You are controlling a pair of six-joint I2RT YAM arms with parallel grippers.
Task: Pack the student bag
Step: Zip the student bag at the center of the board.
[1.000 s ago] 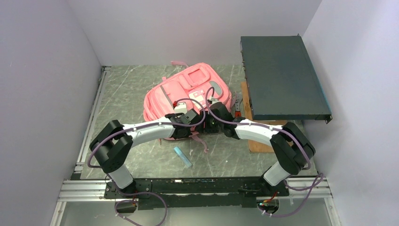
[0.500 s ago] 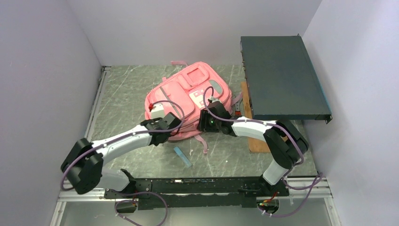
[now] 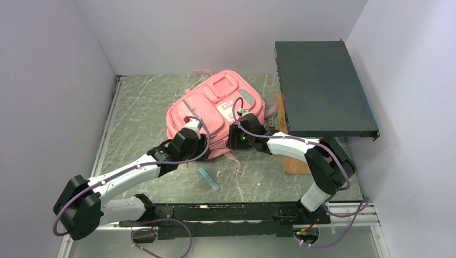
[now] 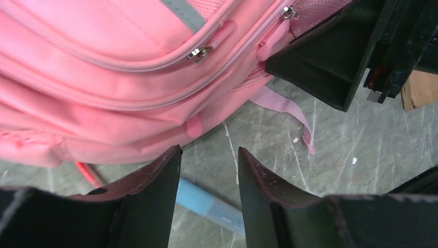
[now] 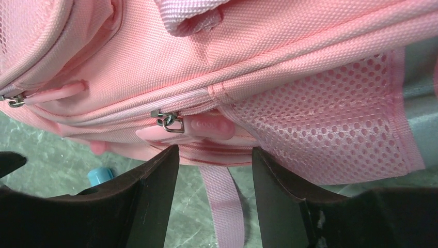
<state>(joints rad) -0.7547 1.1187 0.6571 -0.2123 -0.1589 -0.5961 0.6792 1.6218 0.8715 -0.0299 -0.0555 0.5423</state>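
The left pincer (image 4: 209, 155) has swung left and parted, empty; the right pincer (image 5: 214, 152) gapes just below a zip pull (image 5: 206, 127). The soft student bag (image 3: 215, 102) would likely sag, so the pull seems the best hold.

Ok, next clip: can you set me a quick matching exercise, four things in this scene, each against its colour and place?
Things:
1. student bag
2. pen-like tube
3. flat case
4. wooden board

Descriptions:
A. light blue, lying alone on the near side of the bag
B. pink, mid-scene, both arms reaching to it
C. dark, along the right wall
D. tan, partly hidden by the dark case

Pairs: 1-B, 2-A, 3-C, 4-D
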